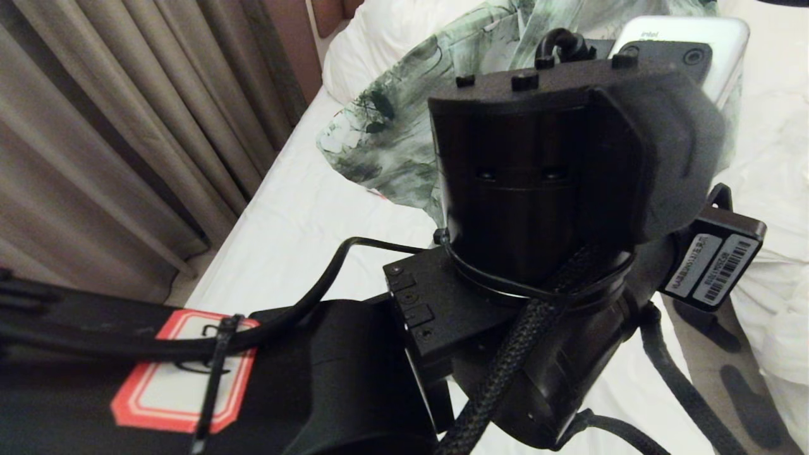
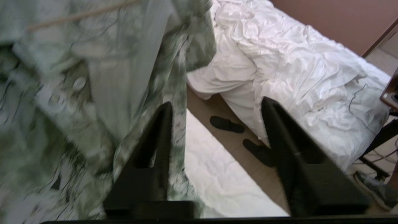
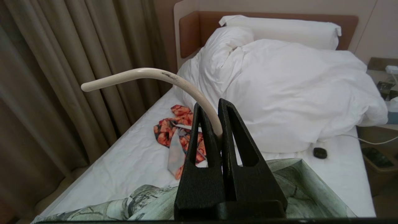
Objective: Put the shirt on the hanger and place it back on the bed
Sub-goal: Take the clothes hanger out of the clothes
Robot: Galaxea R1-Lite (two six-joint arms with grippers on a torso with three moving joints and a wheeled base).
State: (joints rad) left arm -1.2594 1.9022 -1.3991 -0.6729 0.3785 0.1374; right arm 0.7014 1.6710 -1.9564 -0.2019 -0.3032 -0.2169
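The green-and-white shirt [image 1: 392,126] hangs above the bed [image 1: 297,240], partly hidden behind my left arm. In the left wrist view the shirt [image 2: 77,109] fills one side, and the cream hanger [image 2: 77,14] shows as a bar through its top. My left gripper [image 2: 216,102] is open, with the shirt's front edge hanging just inside one finger. My right gripper [image 3: 210,104] is shut on the hanger's curved hook [image 3: 149,74], held up over the bed [image 3: 124,161]. The shirt [image 3: 304,189] drapes below those fingers.
An orange-red floral garment [image 3: 174,130] lies on the sheet near the bunched duvet [image 3: 295,93]. A small black object [image 3: 319,152] sits by the duvet. Curtains [image 1: 126,126] hang along the bed's left. Black slippers [image 2: 227,124] lie on the floor beside another bed [image 2: 311,77].
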